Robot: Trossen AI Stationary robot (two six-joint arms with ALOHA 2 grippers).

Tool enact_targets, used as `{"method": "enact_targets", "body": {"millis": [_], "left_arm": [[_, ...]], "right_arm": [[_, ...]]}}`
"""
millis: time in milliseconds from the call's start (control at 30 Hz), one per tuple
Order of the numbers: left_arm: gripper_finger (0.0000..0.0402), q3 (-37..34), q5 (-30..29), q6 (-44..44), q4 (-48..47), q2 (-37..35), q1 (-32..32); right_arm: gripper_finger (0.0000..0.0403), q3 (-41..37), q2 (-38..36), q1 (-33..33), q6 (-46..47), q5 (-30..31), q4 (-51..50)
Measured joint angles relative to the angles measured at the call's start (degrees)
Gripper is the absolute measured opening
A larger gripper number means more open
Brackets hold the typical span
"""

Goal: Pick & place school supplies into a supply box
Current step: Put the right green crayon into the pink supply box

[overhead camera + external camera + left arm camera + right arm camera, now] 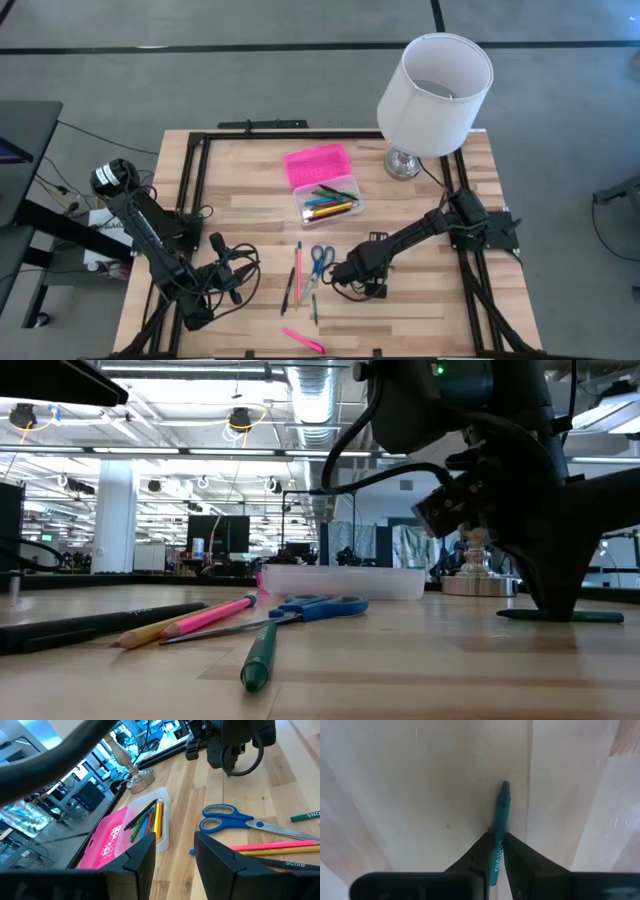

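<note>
Right gripper (496, 851) is pinching a green pen (499, 834) lying flat on the pale wooden tabletop (420, 290), right of the scissors (320, 262), open-plan room showing beyond.

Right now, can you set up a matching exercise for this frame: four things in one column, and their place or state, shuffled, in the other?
Things:
1. green pen
2. scissors
3. pink lid
4. left gripper

States:
A. open, hovering apart from the supplies
B. lying flat on the table beside the pink pencil
C. between the right gripper's closing jaws
D. open, behind the clear box

Pairs: 1-C, 2-B, 3-D, 4-A
</note>
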Motion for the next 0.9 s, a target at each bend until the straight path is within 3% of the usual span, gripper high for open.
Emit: {"method": "enact_targets", "body": {"millis": [200, 500, 900], "left_arm": [[0.0130, 0.0, 0.0, 0.0, 0.0, 0.0, 0.0], [0.0130, 0.0, 0.0, 0.0, 0.0, 0.0, 0.0], [0.0130, 0.0, 0.0, 0.0, 0.0, 0.0, 0.0]], "right_arm": [[0.0016, 0.0, 0.0, -1.1, 0.3, -0.7, 0.1], [0.0019, 0.0, 0.0, -2.5, -1.0, -2.3, 0.1], [0.0005, 1.9, 0.3, -1.4, -4.9, 1.7, -2.4]]}}
